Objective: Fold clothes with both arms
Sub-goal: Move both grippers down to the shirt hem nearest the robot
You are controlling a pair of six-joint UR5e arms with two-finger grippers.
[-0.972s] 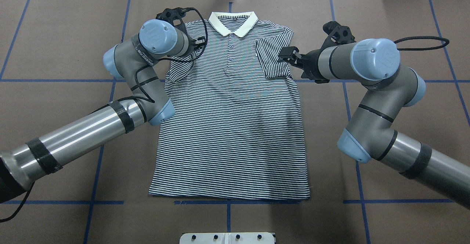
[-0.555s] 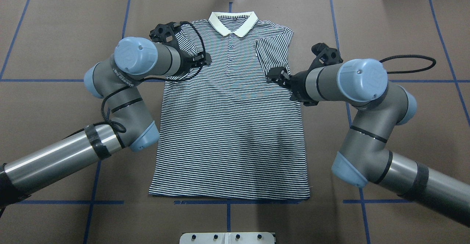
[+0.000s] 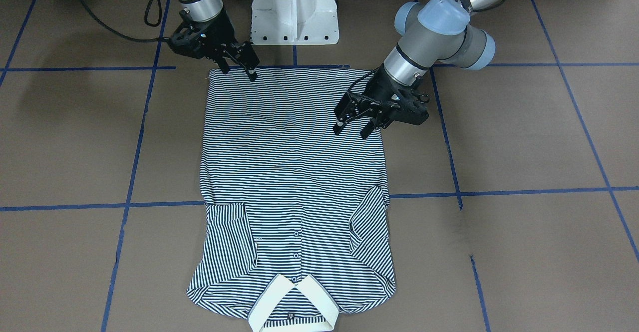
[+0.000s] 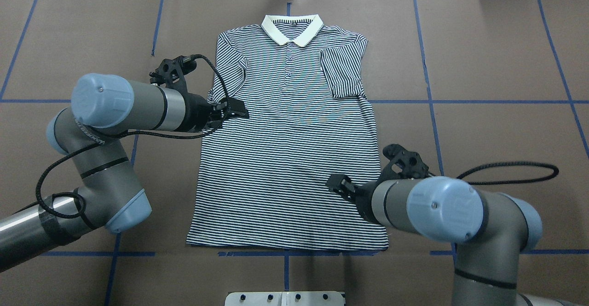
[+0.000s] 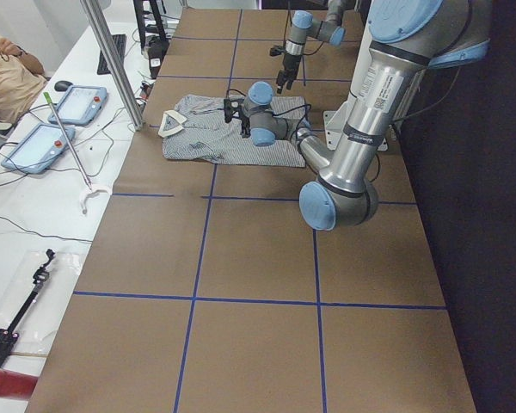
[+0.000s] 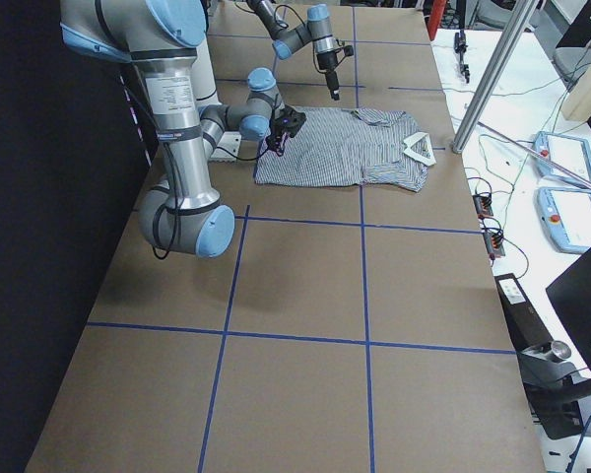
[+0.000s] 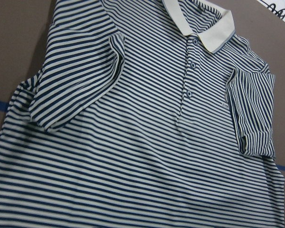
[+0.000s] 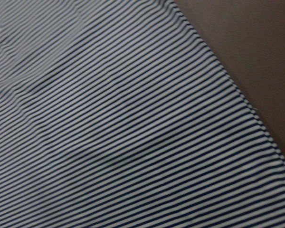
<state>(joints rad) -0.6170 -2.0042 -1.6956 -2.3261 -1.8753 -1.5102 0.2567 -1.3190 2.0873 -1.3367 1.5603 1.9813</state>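
Left tool (image 3: 350,133) and right tool (image 3: 239,72) gape empty, with the polo shirt (image 3: 289,172) beneath them. Their fingertips fall outside both wrist views.

Brown matte table covering (image 4: 483,43) gridded with blue tape lines (image 4: 506,101). White workbench (image 5: 34,249) alongside, strewn with cables, two blue-rimmed tablets (image 5: 80,103); grey aluminium post (image 5: 112,60) at edge. Even indoor light.

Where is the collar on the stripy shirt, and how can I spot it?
Find the big brown table crossed by blue tape lines; a navy-and-white striped polo shirt lies flat on it in front of the robot's white base. Go to the shirt's end farthest from that base, just past the small buttons. There sits the plain cream-white collar, the only part without stripes.
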